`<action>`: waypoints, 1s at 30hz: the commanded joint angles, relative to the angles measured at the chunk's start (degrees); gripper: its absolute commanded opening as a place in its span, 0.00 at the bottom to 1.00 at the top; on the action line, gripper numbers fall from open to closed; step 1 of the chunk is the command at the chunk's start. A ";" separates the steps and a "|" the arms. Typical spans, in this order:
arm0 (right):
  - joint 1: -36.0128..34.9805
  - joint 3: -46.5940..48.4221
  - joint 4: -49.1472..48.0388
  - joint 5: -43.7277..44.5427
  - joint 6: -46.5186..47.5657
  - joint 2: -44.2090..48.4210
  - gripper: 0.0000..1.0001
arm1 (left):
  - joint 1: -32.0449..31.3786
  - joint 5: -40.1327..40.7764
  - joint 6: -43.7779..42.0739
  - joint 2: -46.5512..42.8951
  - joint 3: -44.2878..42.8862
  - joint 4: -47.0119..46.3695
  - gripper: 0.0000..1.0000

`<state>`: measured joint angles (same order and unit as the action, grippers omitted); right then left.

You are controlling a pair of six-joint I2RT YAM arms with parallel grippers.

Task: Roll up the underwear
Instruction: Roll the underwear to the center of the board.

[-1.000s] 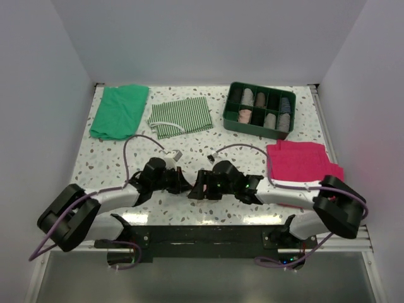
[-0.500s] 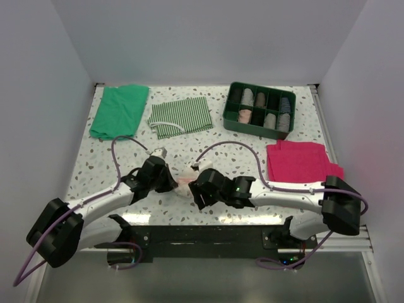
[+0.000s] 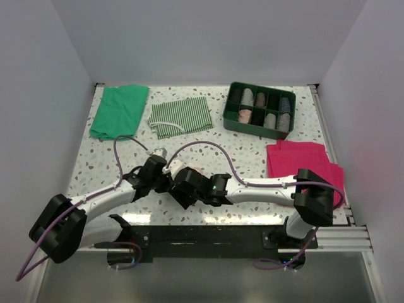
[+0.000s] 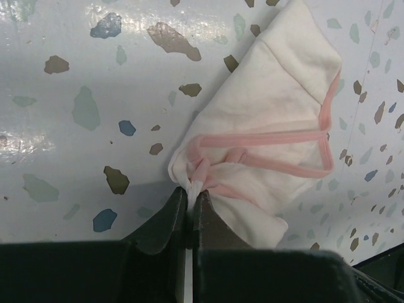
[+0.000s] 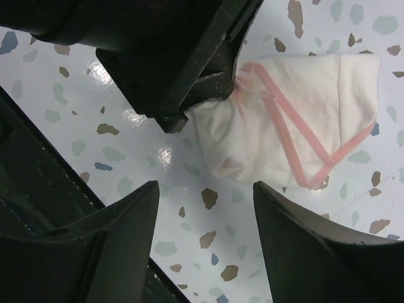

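left tool [image 4: 190,197] clamped on underwear [image 4: 265,120], lying on bench [image 4: 76,82]
grip is at the underwear's bunched pink-edged corner; right tool [image 5: 205,202] spread apart, just beside the underwear.

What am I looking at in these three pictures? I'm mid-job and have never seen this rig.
A left arm and a right arm, both robotic, are bolted at the near edge of a speckled table. The wide picture looks down from above and behind them. The other two come from a camera on each wrist.

On the table lie a green cloth, a striped cloth, a green tray of rolled items and a magenta cloth. Near the arms lies the pale, pink-edged underwear, partly folded.

The left gripper is shut, pinching a bunched corner of it. The right gripper is open close by and holds nothing.
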<state>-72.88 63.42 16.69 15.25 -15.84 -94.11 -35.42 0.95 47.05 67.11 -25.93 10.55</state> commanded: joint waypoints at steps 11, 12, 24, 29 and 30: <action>-0.51 2.07 -8.16 -4.00 8.01 -5.91 0.59 | 1.67 -4.02 0.06 1.18 -1.84 0.53 0.00; -0.51 1.89 -9.38 -4.26 8.01 -6.00 0.59 | 2.45 -4.55 -0.20 1.35 -1.84 0.35 0.00; -0.24 -0.58 -13.17 -4.35 10.03 -10.39 0.56 | 5.71 -12.11 -2.05 2.85 -1.58 -0.70 0.00; 0.63 -2.24 -12.99 -2.95 9.69 -11.10 0.51 | 6.68 -12.55 -2.57 2.85 -1.40 -0.26 0.00; 0.64 -2.68 -13.00 -2.07 9.51 -10.93 0.47 | 7.03 -12.38 -2.57 2.76 -1.31 -0.26 0.00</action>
<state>-72.64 62.52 5.19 11.90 -7.38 -104.57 -28.91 -9.65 46.00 69.54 -25.96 10.13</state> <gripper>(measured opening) 0.518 0.059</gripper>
